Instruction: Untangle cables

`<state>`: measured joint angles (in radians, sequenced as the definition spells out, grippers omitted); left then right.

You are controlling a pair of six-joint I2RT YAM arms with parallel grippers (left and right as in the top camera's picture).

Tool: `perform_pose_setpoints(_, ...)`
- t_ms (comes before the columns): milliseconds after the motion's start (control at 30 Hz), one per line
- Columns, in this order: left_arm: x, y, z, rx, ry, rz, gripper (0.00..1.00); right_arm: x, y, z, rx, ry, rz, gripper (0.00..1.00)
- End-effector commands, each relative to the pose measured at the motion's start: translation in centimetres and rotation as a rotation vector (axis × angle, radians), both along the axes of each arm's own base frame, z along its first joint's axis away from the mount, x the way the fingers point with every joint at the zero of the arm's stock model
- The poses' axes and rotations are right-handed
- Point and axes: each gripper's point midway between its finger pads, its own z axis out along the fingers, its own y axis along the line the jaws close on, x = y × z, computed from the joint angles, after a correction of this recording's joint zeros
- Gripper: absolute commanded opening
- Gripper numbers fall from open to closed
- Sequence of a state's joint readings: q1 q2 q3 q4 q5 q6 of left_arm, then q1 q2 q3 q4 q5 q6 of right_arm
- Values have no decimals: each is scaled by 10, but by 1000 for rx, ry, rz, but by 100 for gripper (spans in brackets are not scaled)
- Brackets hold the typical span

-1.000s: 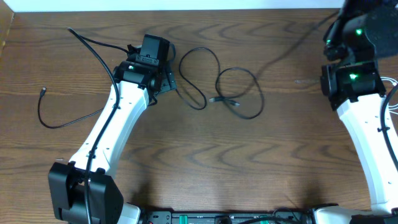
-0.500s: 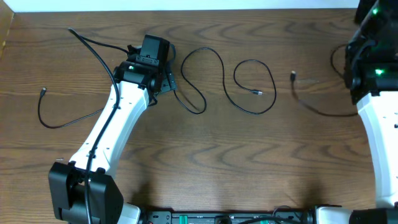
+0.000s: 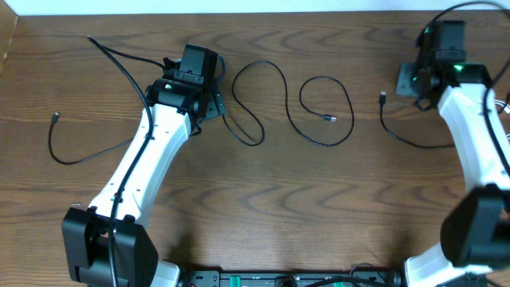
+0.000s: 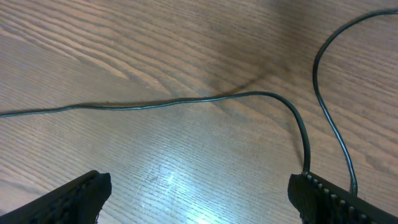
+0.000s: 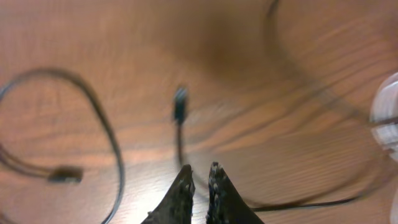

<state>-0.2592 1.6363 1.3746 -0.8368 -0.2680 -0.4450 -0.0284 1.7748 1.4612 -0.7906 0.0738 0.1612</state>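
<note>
Bright, even light; glare on table; right wrist view blurred.

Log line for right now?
left gripper: open, empty | right gripper: nearly shut, empty | cables: black strands loose on table, none held

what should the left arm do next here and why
Probably let the right arm work and keep the left gripper still and open. Its jaws stand wide open with nothing between them, and the right arm is the one moving over the cables now.
</note>
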Motion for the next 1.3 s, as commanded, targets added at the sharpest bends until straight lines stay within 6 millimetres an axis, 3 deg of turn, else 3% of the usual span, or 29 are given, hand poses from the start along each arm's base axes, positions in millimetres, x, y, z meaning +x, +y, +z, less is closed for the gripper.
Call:
perform_pose_setpoints(0, -1, 2, -6, 17, 16, 6, 98, -20, 30, -49, 158, 188, 20, 23)
perform_pose_setpoints(67, -1, 2, -6, 17, 16, 6, 98, -31, 28, -73, 133, 281, 41, 36)
perform_pose_setpoints(100, -1, 2, -6, 17, 16, 6, 98, -37, 26, -92, 117, 343, 59, 48)
perform_pose_setpoints(233, -1, 2, -6, 17, 16, 6, 98, -48, 25, -141, 113, 470, 94, 51)
perform_pose_setpoints(267, -1, 2, -6, 17, 16, 6, 98, -49, 25, -150, 114, 486, 93, 48)
perform_pose_setpoints(367, -1, 2, -6, 17, 16, 6, 98, -49, 13, -177, 43, 518, 104, 1)
perform_pose_setpoints(400, -1, 2, -6, 17, 16, 6, 98, -49, 2, -181, -22, 526, 92, 1)
perform_pose_setpoints(467, -1, 2, -6, 17, 16, 6, 98, -44, -30, -177, -204, 518, 48, 1)
perform_pose_setpoints(533, -1, 2, -6, 17, 16, 6, 98, -33, -56, -159, -353, 477, 4, 1)
perform_pose_setpoints(600, -1, 2, -6, 17, 16, 6, 98, -24, -62, -143, -390, 446, -11, 1)
perform_pose_setpoints(800, -1, 2, -6, 17, 16, 6, 98, 17, -72, -56, -398, 183, -79, 1)
perform_pose_setpoints(900, -1, 2, -6, 17, 16, 6, 98, 25, -81, -34, -396, 104, -116, 1)
perform_pose_setpoints(1000, -1, 2, -6, 17, 16, 6, 98, 28, -96, -32, -384, 71, -176, 1)
perform_pose_setpoints(1200, -1, 2, -6, 17, 16, 6, 98, 26, -130, -48, -222, 18, -381, 1)
perform_pose_setpoints(1233, -1, 2, -6, 17, 16, 6, 98, 26, -131, -51, -169, 15, -380, 14)
perform_pose_setpoints(1267, -1, 2, -6, 17, 16, 6, 98, 26, -131, -53, -134, 13, -376, 36)
